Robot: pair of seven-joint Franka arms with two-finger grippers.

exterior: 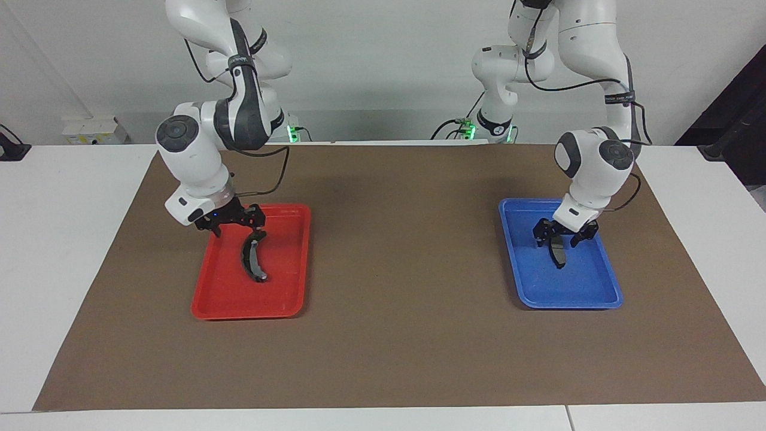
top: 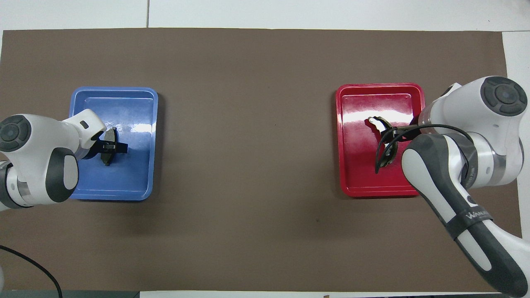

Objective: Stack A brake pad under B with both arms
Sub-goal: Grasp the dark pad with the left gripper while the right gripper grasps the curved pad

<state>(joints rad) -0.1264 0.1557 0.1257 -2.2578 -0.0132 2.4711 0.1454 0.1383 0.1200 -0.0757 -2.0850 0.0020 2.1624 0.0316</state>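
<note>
The A brake pad (exterior: 559, 254), short, flat and dark grey, lies in the blue tray (exterior: 568, 302) toward the left arm's end of the table. My left gripper (exterior: 559, 238) is low over it, open, with a finger on each side of the pad's middle. From overhead this left gripper (top: 110, 147) covers the middle of the A pad (top: 109, 134). B (exterior: 254, 258), the longer curved black pad, lies in the red tray (exterior: 239, 311). My right gripper (exterior: 238, 228) hangs open above B's middle. Overhead, the right gripper (top: 392, 133) and its cable hide part of B (top: 377, 122).
Both trays, the blue tray (top: 114, 90) and the red tray (top: 379, 86), sit on a brown mat (exterior: 395, 251) that covers most of the white table. A wide stretch of bare mat lies between the two trays.
</note>
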